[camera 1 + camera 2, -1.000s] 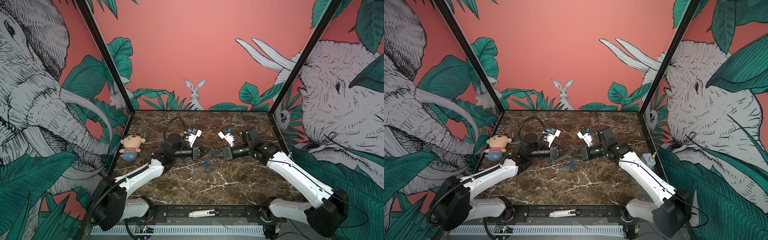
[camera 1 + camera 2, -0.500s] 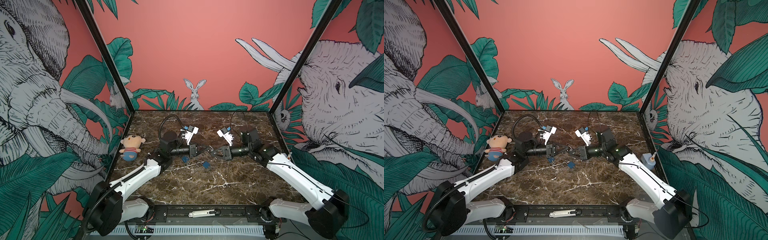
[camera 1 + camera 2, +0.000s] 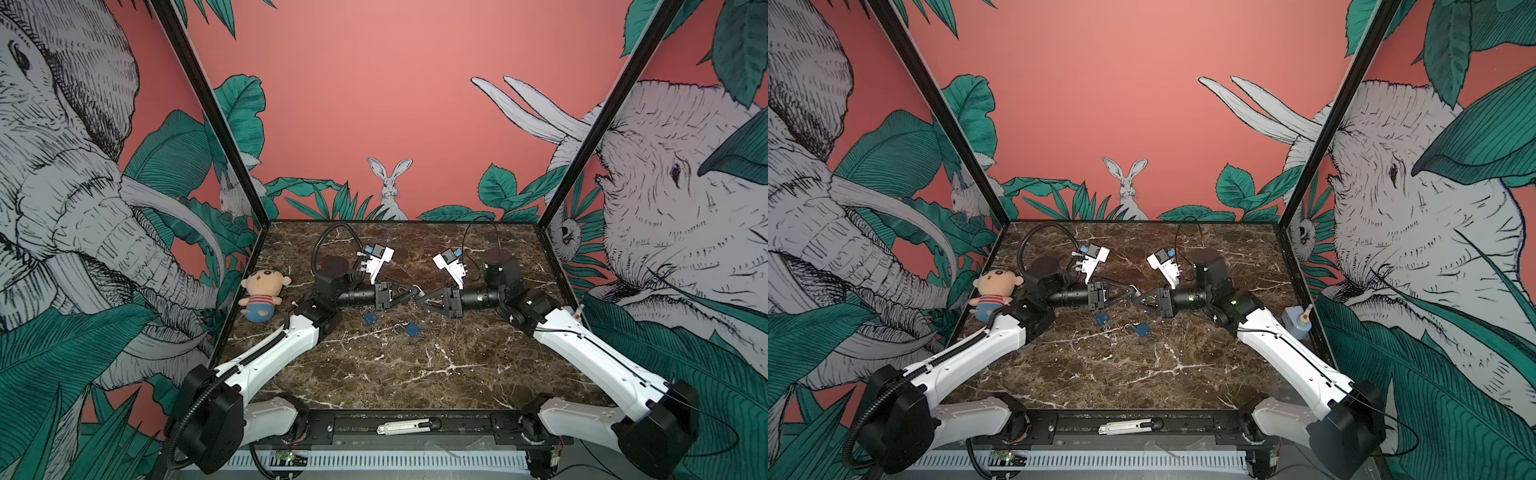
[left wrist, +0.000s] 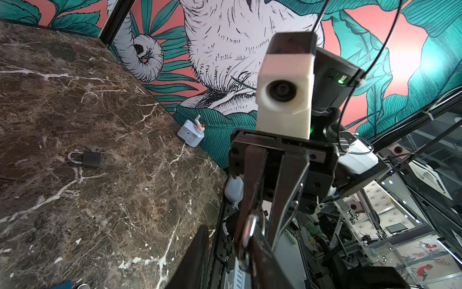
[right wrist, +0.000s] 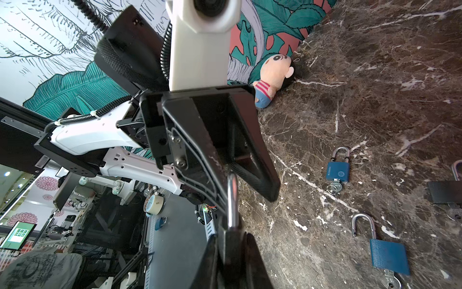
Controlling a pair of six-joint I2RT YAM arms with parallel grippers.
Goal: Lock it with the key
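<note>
Right gripper clamped on black padlock body, above tabletop middle, toward far edge. Shackle offered to left gripper, probably for bracing. Left jaws part-open, apparently straddling shackle, holding nothing. Held padlock's key not visible.

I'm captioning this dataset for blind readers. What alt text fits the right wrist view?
The right gripper holds a dark padlock by its body, silver shackle pointing toward the open fingers of the left gripper. Beyond, on the marble table lie a closed blue padlock and an open blue padlock, both with keys, and a plush doll.
</note>
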